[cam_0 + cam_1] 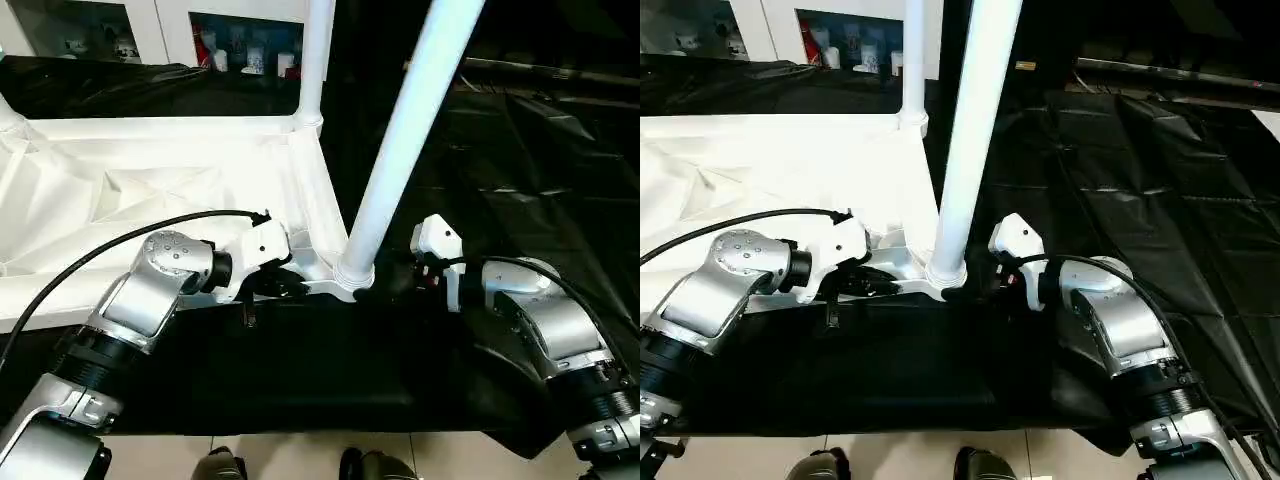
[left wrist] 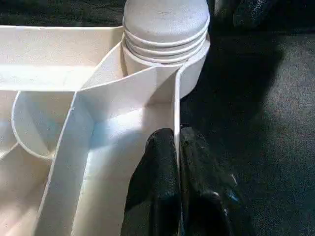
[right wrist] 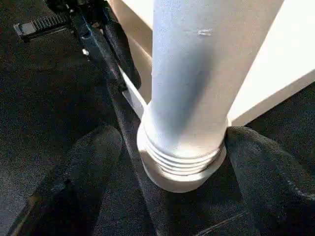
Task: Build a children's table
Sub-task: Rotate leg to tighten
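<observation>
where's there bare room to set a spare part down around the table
Free: the black sheet to the right of the near leg, and the dark strip between the tabletop rim and the floor. Crowded: the near corner socket, with the left hand pinching the rim and the right hand open around the leg base.

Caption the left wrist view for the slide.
Left hand pinches the rim wall of the white ribbed plastic tabletop beside the corner socket holding a ridged white tubular leg.
</observation>
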You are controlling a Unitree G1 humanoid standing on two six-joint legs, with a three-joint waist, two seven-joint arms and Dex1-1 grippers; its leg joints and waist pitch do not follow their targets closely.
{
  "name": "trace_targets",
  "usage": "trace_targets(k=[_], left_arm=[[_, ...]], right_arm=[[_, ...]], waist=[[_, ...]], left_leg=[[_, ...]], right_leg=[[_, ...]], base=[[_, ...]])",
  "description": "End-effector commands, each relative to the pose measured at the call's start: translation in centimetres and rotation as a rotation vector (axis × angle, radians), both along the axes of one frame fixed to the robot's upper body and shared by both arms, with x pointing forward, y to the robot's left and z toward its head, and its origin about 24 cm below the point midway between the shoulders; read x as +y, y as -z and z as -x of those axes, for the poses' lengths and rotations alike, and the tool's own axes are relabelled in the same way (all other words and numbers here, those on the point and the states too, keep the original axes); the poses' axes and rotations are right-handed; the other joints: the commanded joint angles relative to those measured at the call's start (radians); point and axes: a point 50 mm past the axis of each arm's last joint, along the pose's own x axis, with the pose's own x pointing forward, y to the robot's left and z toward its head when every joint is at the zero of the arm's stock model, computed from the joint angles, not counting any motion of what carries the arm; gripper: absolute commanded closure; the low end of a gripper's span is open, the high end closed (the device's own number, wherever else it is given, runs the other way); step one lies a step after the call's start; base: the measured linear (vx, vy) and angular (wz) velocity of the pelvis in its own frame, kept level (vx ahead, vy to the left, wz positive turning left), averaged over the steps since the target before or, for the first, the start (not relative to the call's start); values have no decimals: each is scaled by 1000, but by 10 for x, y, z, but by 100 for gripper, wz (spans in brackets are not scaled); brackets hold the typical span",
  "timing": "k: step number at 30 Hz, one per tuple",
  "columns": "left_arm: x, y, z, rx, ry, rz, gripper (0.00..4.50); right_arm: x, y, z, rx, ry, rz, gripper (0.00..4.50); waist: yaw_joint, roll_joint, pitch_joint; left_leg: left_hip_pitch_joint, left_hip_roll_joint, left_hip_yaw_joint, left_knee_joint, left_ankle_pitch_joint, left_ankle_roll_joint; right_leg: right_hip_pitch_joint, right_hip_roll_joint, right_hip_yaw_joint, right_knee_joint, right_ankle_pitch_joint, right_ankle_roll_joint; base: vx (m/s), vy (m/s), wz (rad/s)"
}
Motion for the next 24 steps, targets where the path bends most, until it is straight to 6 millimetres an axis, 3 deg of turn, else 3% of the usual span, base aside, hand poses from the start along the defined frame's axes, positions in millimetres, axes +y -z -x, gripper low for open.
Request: trace_targets(k=[1,14,19,24], left_arm=[[-1,15,6,67,39,-39,444],[-2,15,2,53,40,-40,444],[-1,15,1,53,35,-42,444],[1,16,0,54,32,-44,450]], right_arm=[[3,3,-1,-1,-4,22,70],[15,4,-15,-24,48,-6,70],[15,5,-16,-22,43,-8,70],[16,6,-16,-16,40,-11,119]], waist=[[6,9,-63],[12,11,-64],[12,13,-62],[12,12,-61]], left_leg=[[15,7,7,-56,-190,56],[16,6,8,-57,-184,49],[17,8,6,-59,-212,39],[16,7,6,-61,-226,33]], right_leg=[[53,-26,20,-56,-153,-234],[55,-25,20,-52,-120,-240],[54,-27,20,-56,-158,-233],[52,-27,21,-58,-183,-223]], base=[[0,0,0],[0,0,0],[0,0,0],[0,0,0]])
